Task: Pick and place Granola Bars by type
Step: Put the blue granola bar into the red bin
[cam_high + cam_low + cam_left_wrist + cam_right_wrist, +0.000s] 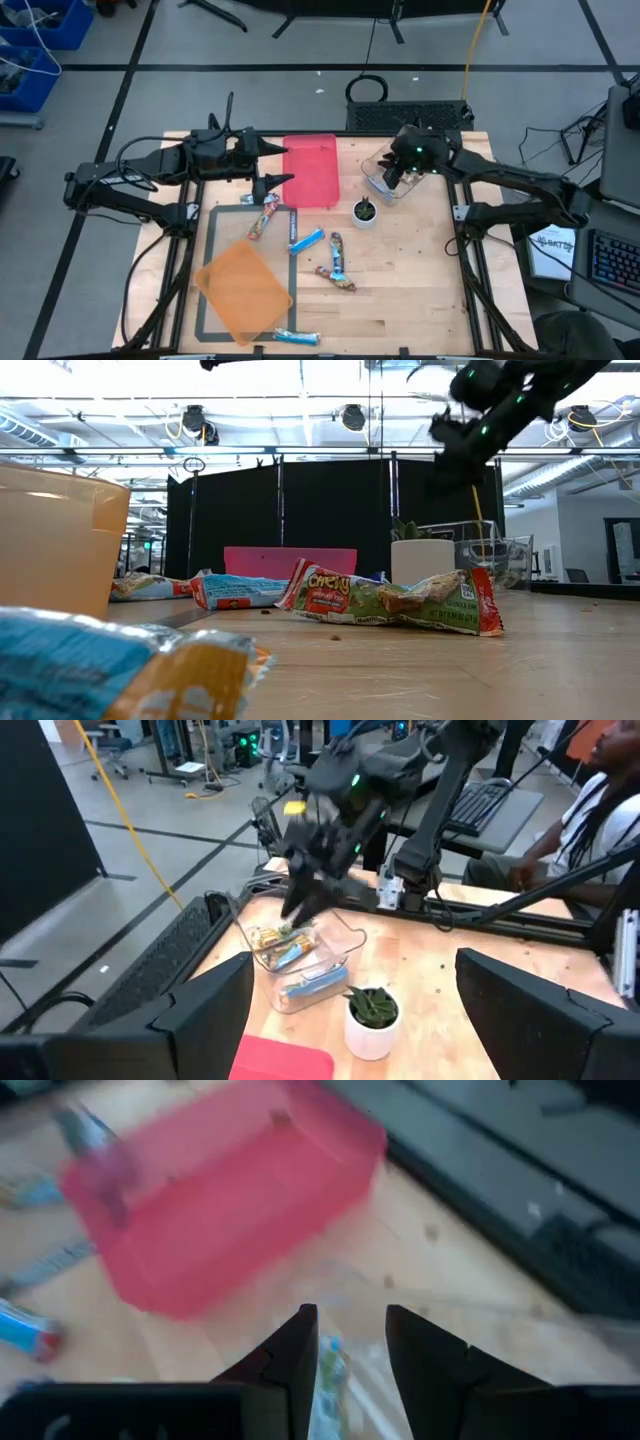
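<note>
The right gripper (396, 180) hovers over the clear bin (383, 186), fingers narrowly parted and empty, bars already lying inside; the left gripper (283, 162) waits spread wide beside the red bin (310, 170). Remaining Granola Bars (337, 255) lie scattered mid-table, one (297, 337) near the front edge by the orange bin (240, 290). Risks: the fingers may catch the bin's thin wall on withdrawal and tip it; the potted plant (365, 211), just beside the bin, may be knocked over; shiny wrappers may slip.

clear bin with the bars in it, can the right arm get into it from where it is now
Probably yes. The right gripper hangs open right over the clear bin, whose top is open, and nothing sits between them; the potted plant stands beside it.
</note>
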